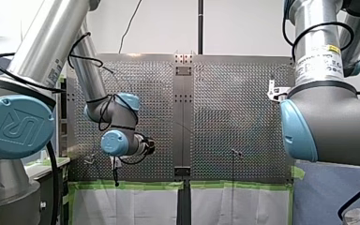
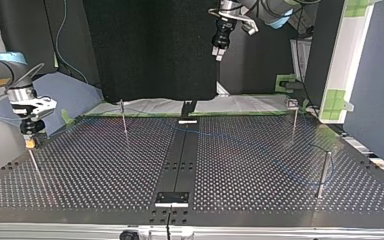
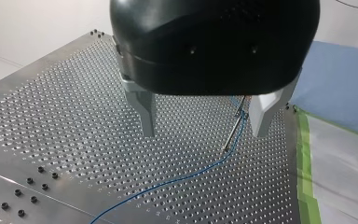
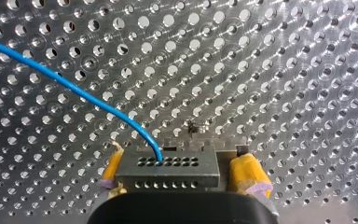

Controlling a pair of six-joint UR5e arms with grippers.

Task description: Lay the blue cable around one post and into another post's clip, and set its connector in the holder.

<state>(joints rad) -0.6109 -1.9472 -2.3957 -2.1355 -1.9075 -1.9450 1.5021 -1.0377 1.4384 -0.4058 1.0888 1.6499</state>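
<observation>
In the right wrist view a grey connector (image 4: 168, 170) with rows of holes sits between my right gripper's (image 4: 179, 175) yellow pads (image 4: 248, 172). A gap shows on one side, so it is open. The blue cable (image 4: 74, 91) curves out of the connector across the plate. In the top view that gripper (image 2: 30, 142) hangs low at the left, over a thin post (image 2: 36, 169). My left gripper (image 3: 204, 126) stands open above the plate, its fingers (image 3: 144, 114) wide apart. Ahead of them the cable (image 3: 168, 182) climbs a slim post (image 3: 233, 133). In the top view it (image 2: 219, 50) is high up.
More posts stand on the perforated table (image 2: 105, 165): one at the back left (image 2: 124, 117), one at the back right (image 2: 294, 122) and a thicker one at the right (image 2: 324, 172). A black strip with a small plate (image 2: 172, 198) runs down the middle. Green tape (image 3: 307, 177) edges the table.
</observation>
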